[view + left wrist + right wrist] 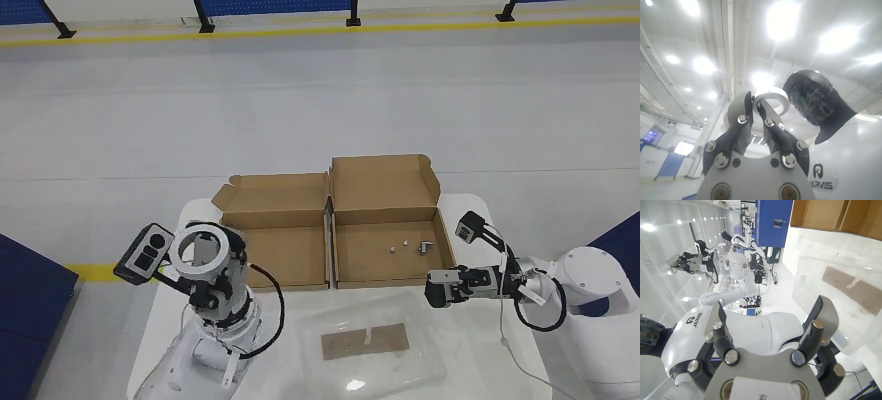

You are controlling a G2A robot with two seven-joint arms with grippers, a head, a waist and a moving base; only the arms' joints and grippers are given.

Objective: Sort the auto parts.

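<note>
**Left to right.** The left end effector (755, 108) is raised well above the surface (300, 302) and turned upward. It is clamped on the wall of a metal ring (786, 105), with one finger inside the bore and one outside. The left cardboard box (275, 250) touches the right cardboard box (385, 225), which holds three small parts (404, 242). A clear tray (420, 370) lies in front of the boxes, nearer the robot. The right end effector (437, 288) hovers just beside the right box, fingers spread and holding nothing.

I judge the step in hand to be delivering the ring to a box, probably the left one, since the small parts sit in the right. I would turn the wrist downward first and lower the ring inside the box walls. I would part the fingers only near the box floor, because a ring released on edge may roll.
</note>
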